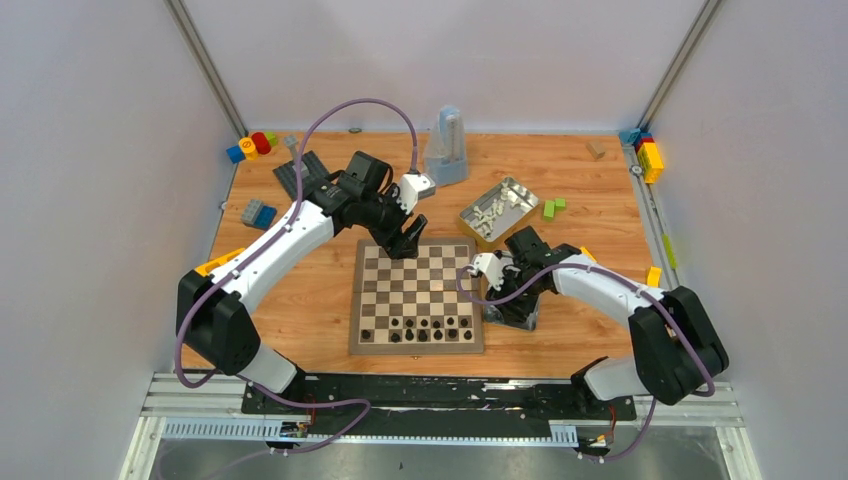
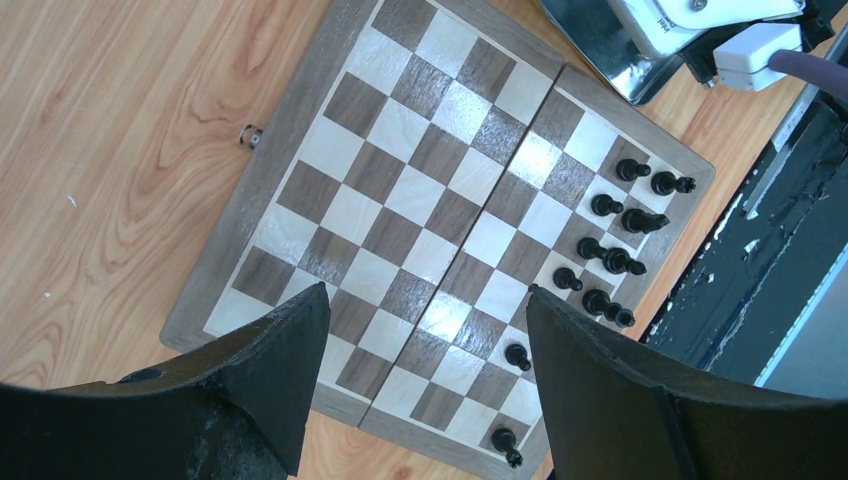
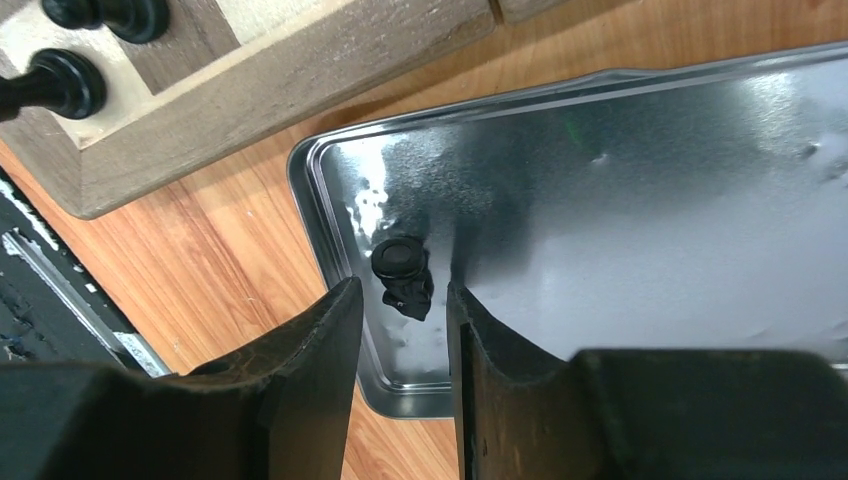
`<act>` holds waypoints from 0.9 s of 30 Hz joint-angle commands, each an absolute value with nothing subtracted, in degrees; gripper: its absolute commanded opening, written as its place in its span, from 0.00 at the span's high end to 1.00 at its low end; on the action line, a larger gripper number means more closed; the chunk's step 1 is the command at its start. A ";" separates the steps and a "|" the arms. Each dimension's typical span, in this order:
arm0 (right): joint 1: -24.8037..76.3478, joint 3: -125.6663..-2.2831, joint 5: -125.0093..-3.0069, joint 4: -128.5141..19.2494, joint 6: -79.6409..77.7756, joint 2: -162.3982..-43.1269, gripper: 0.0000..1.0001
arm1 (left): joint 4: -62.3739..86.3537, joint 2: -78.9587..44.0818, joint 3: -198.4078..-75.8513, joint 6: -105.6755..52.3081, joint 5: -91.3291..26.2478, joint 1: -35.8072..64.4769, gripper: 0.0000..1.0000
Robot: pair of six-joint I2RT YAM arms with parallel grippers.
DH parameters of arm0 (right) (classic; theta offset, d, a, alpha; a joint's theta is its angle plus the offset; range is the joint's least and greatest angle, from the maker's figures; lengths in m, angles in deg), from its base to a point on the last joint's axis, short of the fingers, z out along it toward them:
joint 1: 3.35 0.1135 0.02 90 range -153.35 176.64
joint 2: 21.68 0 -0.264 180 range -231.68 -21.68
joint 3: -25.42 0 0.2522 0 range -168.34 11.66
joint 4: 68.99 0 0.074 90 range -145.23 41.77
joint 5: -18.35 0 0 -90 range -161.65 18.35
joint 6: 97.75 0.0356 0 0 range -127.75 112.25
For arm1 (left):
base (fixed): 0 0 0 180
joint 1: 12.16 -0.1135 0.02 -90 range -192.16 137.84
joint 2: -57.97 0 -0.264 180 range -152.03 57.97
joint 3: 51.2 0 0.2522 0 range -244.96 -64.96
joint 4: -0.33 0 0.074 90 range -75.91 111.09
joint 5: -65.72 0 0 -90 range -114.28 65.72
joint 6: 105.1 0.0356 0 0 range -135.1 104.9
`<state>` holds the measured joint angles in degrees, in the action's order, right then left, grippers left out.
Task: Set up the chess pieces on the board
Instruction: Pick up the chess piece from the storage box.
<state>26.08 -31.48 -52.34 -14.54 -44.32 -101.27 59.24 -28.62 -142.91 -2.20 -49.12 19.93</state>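
Board (image 1: pixel 416 295): flat at table centre in the overhead view, its far rows bare. Black chess pieces (image 1: pixel 420 328): ranked along the two rows at the board's lower edge. White chess pieces (image 1: pixel 492 212): heaped in an open tin (image 1: pixel 520 187) right of the board's upper right corner; only the overhead view shows them. Left gripper (image 2: pixel 425 300): the overhead view shows its fingers open over the board's top edge, while the left wrist view shows both fingers spread wide with nothing between them and the checkered squares below, the black pieces at right of frame. Left arm: reaches from lower left up and across, elbow bent, wrist tipped down over the board's top edge. Second tin (image 3: pixel 650 200): shiny, lying just beside the board's corner; its contents are legible only in the right wrist view, namely one black piece (image 3: pixel 400 270) near the tin's corner. Right gripper (image 3: pixel 402 290): fingers narrowly parted above that piece, which sits at the tips; no contact is visible. Right arm: folded in from lower right, wrist pointing down at the board's right side.
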 commanded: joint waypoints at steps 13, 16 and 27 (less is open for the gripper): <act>25.83 -28.78 -55.75 -19.76 -44.66 -102.86 0.73 | 58.20 -26.12 -143.04 -1.74 -49.39 19.21 0.20; 25.85 -29.00 -56.58 -19.82 -44.75 -102.69 0.81 | 58.29 -26.23 -143.09 -1.58 -49.34 19.07 0.20; 25.84 -34.60 -52.17 -16.12 -44.56 -101.16 0.94 | 57.70 -25.51 -142.58 -2.12 -49.45 17.21 0.20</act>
<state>26.08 -30.73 -54.90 -17.75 -44.41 -102.28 59.26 -28.60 -142.89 -1.96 -49.03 18.66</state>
